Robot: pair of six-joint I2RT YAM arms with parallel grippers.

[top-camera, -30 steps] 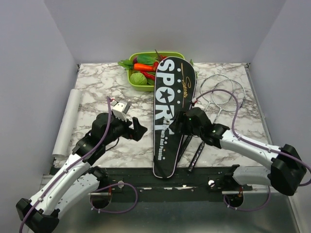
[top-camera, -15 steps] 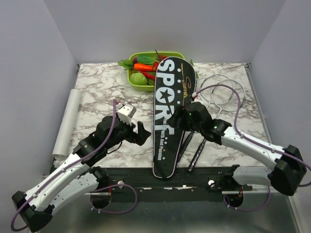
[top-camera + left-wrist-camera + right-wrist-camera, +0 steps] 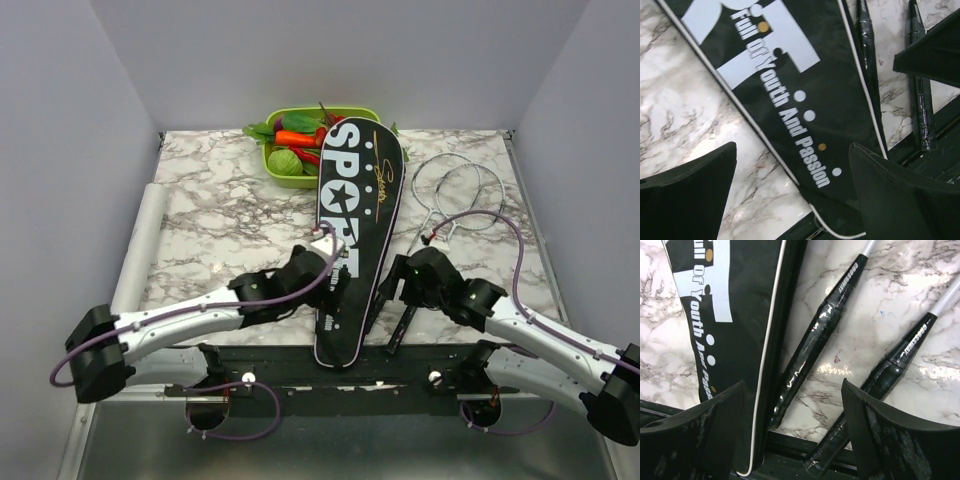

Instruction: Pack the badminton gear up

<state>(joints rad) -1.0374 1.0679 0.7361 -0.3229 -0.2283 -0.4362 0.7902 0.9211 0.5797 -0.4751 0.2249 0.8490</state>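
The long black bag [image 3: 352, 215] lettered "SPORT" lies lengthwise in the middle of the table. Its narrow end reaches the near edge. Two silver-framed rackets [image 3: 455, 185] lie to its right, their black handles [image 3: 393, 315] slanting toward the near edge. My left gripper [image 3: 335, 288] hovers open over the bag's lower part; in the left wrist view the bag [image 3: 790, 95] and its white-piped left edge lie between the fingers of the left gripper [image 3: 794, 147]. My right gripper [image 3: 792, 384] is open above the racket handles. One handle [image 3: 812, 347] lies between its fingers, the other handle [image 3: 892, 367] under the right finger.
A green tray [image 3: 368, 113] of toy vegetables stands at the back, touching the bag's wide end. A white roll [image 3: 140, 250] lies along the table's left edge. A black rail [image 3: 270, 358] runs along the near edge under the bag's tip and the handle ends.
My left arm has swung right from the open marble to over the bag's lower part. My right gripper has drawn back toward the near edge, over the racket handles. Both stayed open.
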